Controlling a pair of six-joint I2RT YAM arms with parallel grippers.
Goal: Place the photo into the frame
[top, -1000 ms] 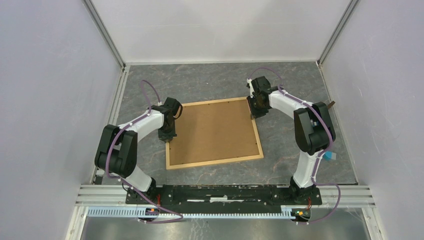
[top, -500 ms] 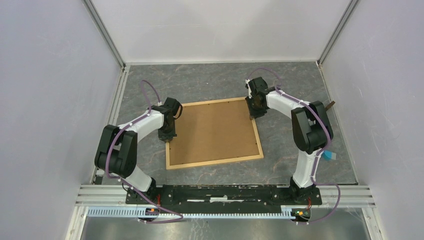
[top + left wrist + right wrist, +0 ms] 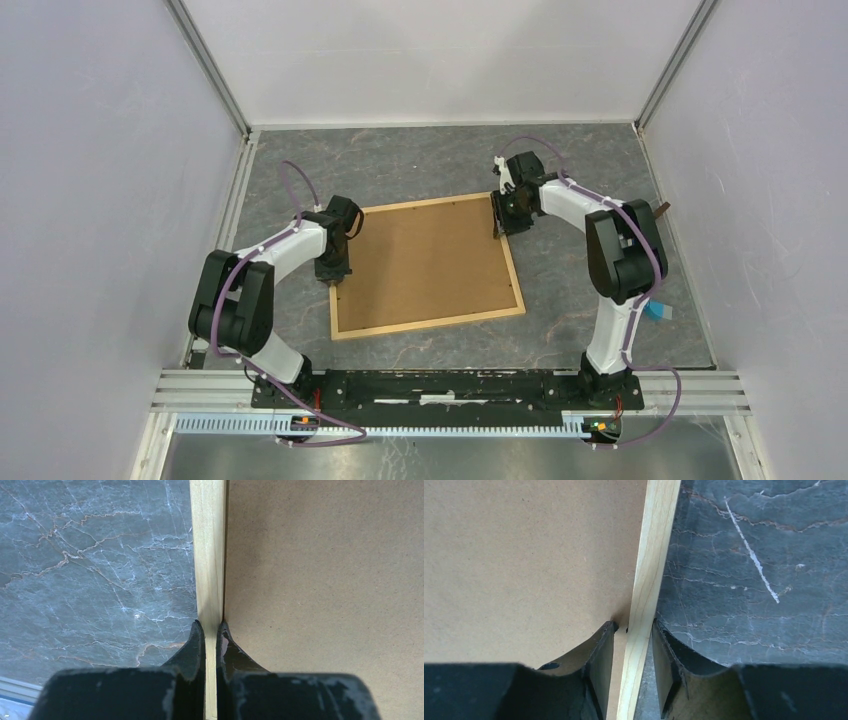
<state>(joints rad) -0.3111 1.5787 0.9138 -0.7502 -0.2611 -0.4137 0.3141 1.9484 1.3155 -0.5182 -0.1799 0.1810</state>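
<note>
The frame (image 3: pixel 430 322), thin light wood, lies flat on the grey marbled table with a plain brown backing board (image 3: pixel 428 262) filling it. No part of the photo shows in any view. My left gripper (image 3: pixel 337 278) is shut on the frame's left rail (image 3: pixel 207 555), one finger outside on the table side and one on the board side. My right gripper (image 3: pixel 497 230) straddles the right rail (image 3: pixel 651 565) near the far corner. It is open, with a gap on each side of the wood.
A small blue item (image 3: pixel 657 311) lies on the table by the right arm's base. A small brown object (image 3: pixel 662 208) sits at the right wall. White enclosure walls bound the table at left, right and back.
My right gripper's jaws have spread apart from the right rail, and its wrist has shifted a little. The left gripper keeps its hold, unmoved.
</note>
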